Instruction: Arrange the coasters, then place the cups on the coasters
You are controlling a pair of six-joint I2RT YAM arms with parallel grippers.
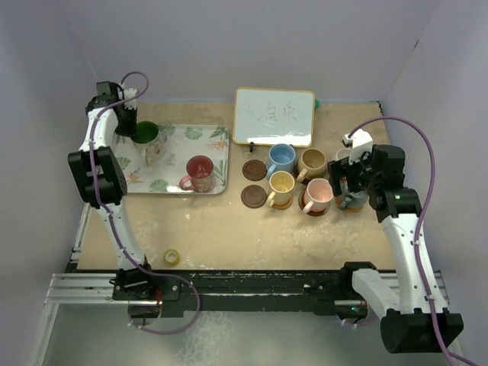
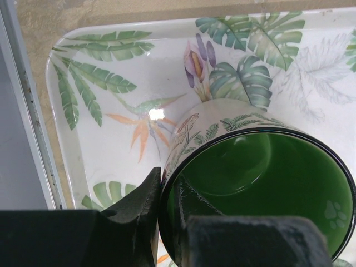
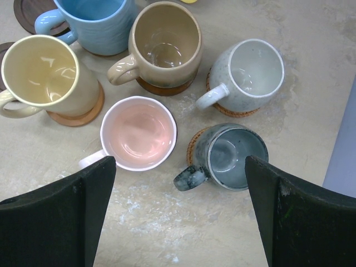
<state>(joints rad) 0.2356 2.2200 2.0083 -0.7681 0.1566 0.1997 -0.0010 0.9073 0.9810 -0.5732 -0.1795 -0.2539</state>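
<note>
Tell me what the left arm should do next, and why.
Probably lift the green mug straight up off the tray: the left pincer is shut on its rim, and a dark coaster stands bare.

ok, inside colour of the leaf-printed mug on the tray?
Leaf-printed ceramic mug: glossy dark green inside; best in left wrist view.
</note>
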